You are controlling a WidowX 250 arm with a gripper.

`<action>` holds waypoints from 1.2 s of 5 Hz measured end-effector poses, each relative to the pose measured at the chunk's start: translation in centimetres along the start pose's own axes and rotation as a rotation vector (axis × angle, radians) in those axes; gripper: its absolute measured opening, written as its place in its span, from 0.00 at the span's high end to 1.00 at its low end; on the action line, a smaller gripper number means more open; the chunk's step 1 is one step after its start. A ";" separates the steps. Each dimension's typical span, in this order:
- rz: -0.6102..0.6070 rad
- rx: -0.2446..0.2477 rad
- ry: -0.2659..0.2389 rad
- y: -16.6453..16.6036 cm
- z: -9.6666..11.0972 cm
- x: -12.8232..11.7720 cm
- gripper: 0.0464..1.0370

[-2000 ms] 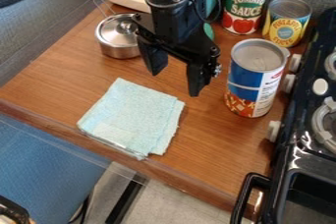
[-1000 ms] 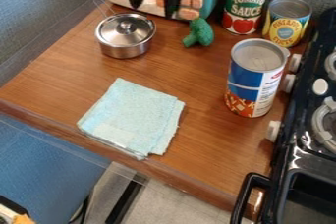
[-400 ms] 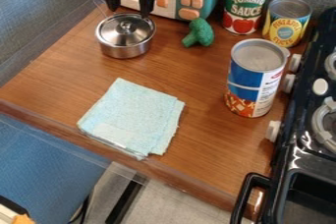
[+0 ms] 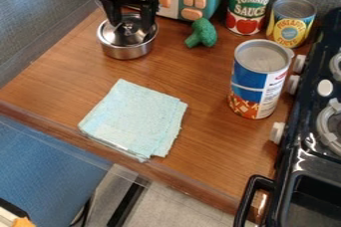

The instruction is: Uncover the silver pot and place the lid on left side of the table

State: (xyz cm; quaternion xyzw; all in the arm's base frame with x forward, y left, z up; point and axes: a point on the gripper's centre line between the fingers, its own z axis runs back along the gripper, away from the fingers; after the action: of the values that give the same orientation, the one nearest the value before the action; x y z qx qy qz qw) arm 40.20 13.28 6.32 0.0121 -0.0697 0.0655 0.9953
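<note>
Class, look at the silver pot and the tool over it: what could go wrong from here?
The open tool straddles the small knob of the lid, so it might close off-centre and slip. The lid sits on the pot, so a crooked lift could drag the pot along. A lid set on the folded cloth might tilt.

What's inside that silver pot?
The lid is still on the silver pot, with the tool over it, so whatever is inside is covered and can't be seen.

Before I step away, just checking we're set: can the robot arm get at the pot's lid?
Likely yes: the open gripper hangs over the lid, fingers spread around its knob, nothing lying on top.
</note>
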 end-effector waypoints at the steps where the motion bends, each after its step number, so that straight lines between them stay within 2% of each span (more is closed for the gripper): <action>1: 0.004 -0.002 0.003 0.1 0.0 0.1 0.12; 3: 0.006 -0.003 0.020 0.3 0.2 -0.1 0.71; 4: -0.003 -0.010 0.018 0.1 0.3 0.0 0.76; 5: -0.013 -0.010 -0.007 -0.4 1.3 0.6 0.76; 6: -0.065 -0.006 -0.125 -3.2 6.0 1.2 0.76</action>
State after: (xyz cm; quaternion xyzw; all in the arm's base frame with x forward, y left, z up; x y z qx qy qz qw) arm 40.93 10.03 12.39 0.0156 -0.1313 0.0321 0.9907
